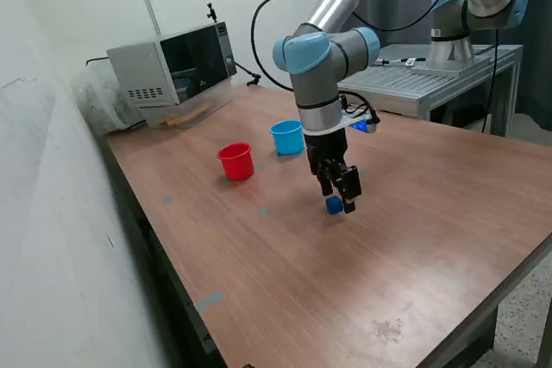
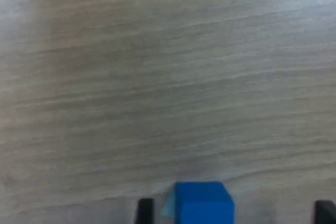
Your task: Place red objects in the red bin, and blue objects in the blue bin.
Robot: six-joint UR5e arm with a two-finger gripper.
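One dark-blue cube (image 1: pixel 334 204) lies on the wooden table (image 1: pixel 259 282). My gripper (image 1: pixel 339 199) is lowered to the table with its fingers either side of this cube. In the wrist view the cube (image 2: pixel 203 205) sits close to one finger (image 2: pixel 145 211), with a wide gap to the other, so the gripper (image 2: pixel 234 212) is open. The red cup (image 1: pixel 235 161) and the light-blue cup (image 1: pixel 286 137) stand upright side by side beyond the gripper, toward the exterior view's left. No red cubes and no second blue cube are in view; the cups' insides are hidden.
A grey box-shaped appliance (image 1: pixel 172 71) stands at the table's back corner with a plastic bag (image 1: pixel 99 96) beside it. A metal bench (image 1: pixel 431 84) carrying a second arm's base stands behind the table on the exterior view's right. A white wall (image 1: pixel 52 213) runs along the left.
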